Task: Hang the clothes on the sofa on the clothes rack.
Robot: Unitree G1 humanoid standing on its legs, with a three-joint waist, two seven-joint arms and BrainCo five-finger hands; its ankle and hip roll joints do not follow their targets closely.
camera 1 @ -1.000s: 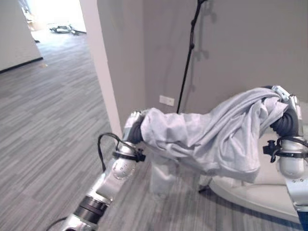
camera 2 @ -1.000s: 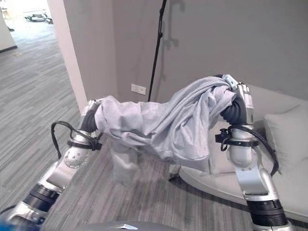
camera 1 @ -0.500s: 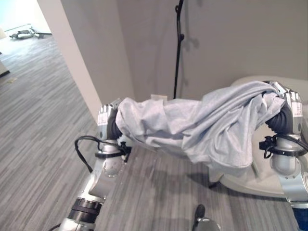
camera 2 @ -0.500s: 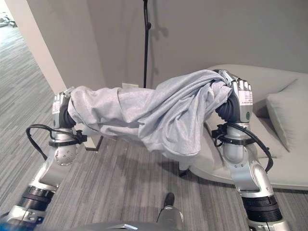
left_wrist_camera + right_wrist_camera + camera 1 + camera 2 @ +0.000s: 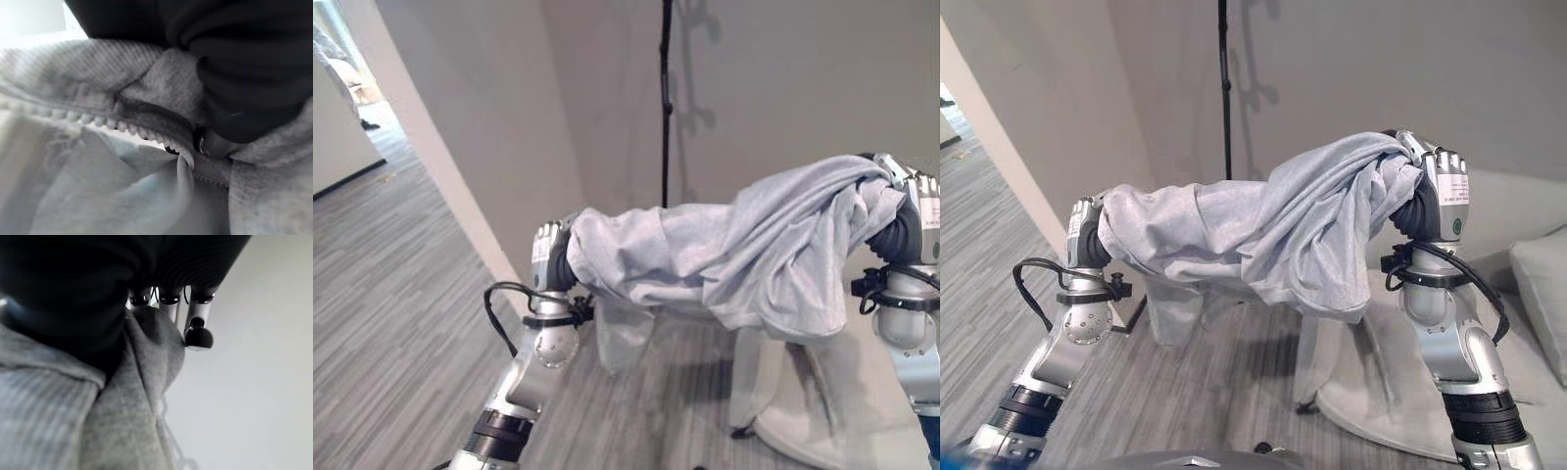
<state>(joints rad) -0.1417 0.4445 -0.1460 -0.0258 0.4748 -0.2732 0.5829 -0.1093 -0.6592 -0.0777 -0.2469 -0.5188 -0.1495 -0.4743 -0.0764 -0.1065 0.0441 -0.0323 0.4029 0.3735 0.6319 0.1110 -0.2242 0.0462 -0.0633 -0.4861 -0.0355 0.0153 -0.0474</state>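
Observation:
A light grey zip-up garment (image 5: 724, 255) hangs stretched between my two raised hands, its folds sagging in the middle. My left hand (image 5: 547, 257) grips its left end, and the zipper (image 5: 146, 132) runs past a dark fingertip in the left wrist view. At the other end, my right hand (image 5: 1443, 188) has its fingers (image 5: 197, 328) curled over bunched cloth (image 5: 146, 362). The clothes rack's thin black pole (image 5: 664, 98) rises against the wall just behind the garment. The pale sofa (image 5: 1508, 211) lies low on the right, behind my right arm.
A grey wall stands close behind the rack. A white wall corner (image 5: 440, 166) slants down on the left, with grey striped floor (image 5: 382, 304) beyond it. A cushion (image 5: 1542, 289) rests on the sofa at the far right.
The whole picture has shifted, so the camera has moved; the pole now stands behind the garment's middle. The garment stays stretched between both hands, held as before.

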